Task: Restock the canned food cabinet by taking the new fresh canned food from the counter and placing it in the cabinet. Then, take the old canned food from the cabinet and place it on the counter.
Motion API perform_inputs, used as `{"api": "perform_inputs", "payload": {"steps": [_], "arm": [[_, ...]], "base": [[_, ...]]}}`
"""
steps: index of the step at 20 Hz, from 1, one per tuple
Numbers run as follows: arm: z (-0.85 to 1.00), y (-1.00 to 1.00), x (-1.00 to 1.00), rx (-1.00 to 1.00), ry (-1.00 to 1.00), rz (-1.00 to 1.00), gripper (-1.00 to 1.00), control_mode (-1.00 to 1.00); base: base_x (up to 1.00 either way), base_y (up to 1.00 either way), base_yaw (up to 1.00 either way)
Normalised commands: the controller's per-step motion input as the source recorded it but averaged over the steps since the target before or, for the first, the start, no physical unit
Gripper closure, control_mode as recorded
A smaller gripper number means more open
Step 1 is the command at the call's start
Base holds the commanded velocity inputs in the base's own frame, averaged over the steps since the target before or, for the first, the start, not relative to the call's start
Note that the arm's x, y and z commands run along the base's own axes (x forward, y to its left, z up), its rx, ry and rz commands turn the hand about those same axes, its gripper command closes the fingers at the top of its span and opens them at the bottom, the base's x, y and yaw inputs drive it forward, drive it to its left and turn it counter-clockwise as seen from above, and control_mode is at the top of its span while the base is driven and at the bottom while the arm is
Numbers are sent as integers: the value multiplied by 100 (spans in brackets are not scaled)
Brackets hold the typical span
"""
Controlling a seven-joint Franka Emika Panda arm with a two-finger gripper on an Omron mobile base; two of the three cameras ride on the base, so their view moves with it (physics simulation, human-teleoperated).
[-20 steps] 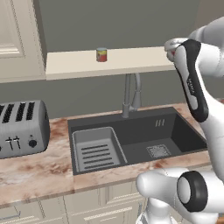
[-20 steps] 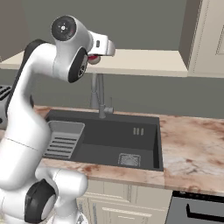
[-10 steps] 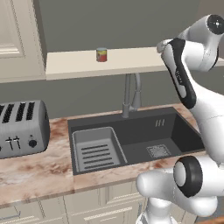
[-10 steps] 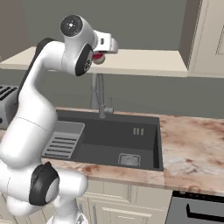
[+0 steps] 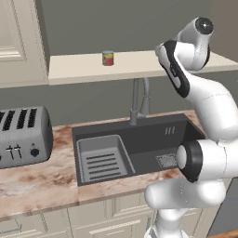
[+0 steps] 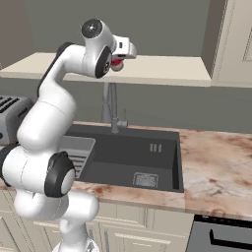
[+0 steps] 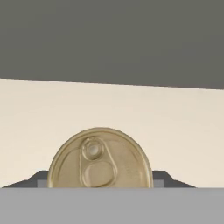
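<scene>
My gripper [image 6: 118, 60] is shut on the new fresh canned food [image 6: 115, 63], a small red can held at the front edge of the canned food cabinet's cream shelf [image 6: 167, 69]. In the hand view the can's gold pull-tab lid [image 7: 99, 158] sits between the dark fingertips [image 7: 40, 178], with the shelf board [image 7: 175, 127] and grey back wall beyond. The old canned food [image 5: 108, 58], red with a yellowish-green band, stands upright on the shelf [image 5: 74, 65] to the left of my hand. The marbled counter [image 5: 37, 186] lies below.
A dark sink [image 5: 139, 139] with a ribbed rack and a tall faucet [image 5: 139, 100] lies directly under the shelf. A silver toaster [image 5: 21, 135] stands on the counter at the left. Cream panelled cabinets flank the recess.
The arm has swung up and in toward the shelf, its elbow rising, and carried the held can closer over the shelf board. The old can has stayed put.
</scene>
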Motion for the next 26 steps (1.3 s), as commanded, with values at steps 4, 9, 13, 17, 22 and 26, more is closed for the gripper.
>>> {"api": "perform_inputs", "payload": {"steps": [4,9,13,17,22,26], "arm": [[-22,0,57,-10,27,0,100,-100],[-2,0,47,-4,14,0,100,-100],[0,0,42,0,3,0,100,-100],[-22,-8,36,0,0,0,100,-100],[-15,-3,18,0,-1,0,-100,-100],[0,0,5,0,-1,0,-100,-100]], "base": [[0,0,0],[0,0,0],[0,0,0],[0,0,0],[0,0,0],[0,0,0]]}}
